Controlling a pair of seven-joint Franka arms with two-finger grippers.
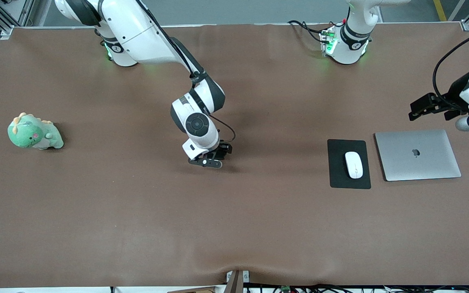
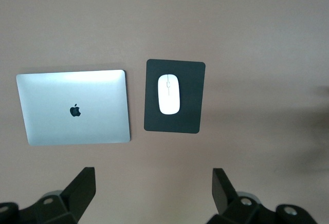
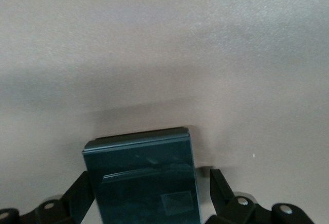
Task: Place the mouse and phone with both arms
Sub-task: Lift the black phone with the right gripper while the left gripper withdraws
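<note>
I find the right claw (image 1: 212, 159) low over the table (image 1: 136, 211) at frame centre, fingers set either side of the phone (image 3: 144, 180); whether they grip it or stand just clear, I cannot tell. The mouse (image 1: 353, 165) lies on the mouse pad (image 1: 336, 177) beside the laptop (image 1: 417, 154), evidently already placed. The left claw (image 1: 432, 106) waits open at upper right.

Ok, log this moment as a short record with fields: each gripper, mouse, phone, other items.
left gripper: open, up over the table's left-arm end, above the laptop, holding nothing
right gripper: low over mid-table, a finger on each side of the phone
mouse: lying on the mouse pad, beside the laptop
phone: between the right gripper's fingers; hidden in the front view
laptop: lid closed, flat on the table
dinosaur toy: toward the right arm's end of the table
</note>
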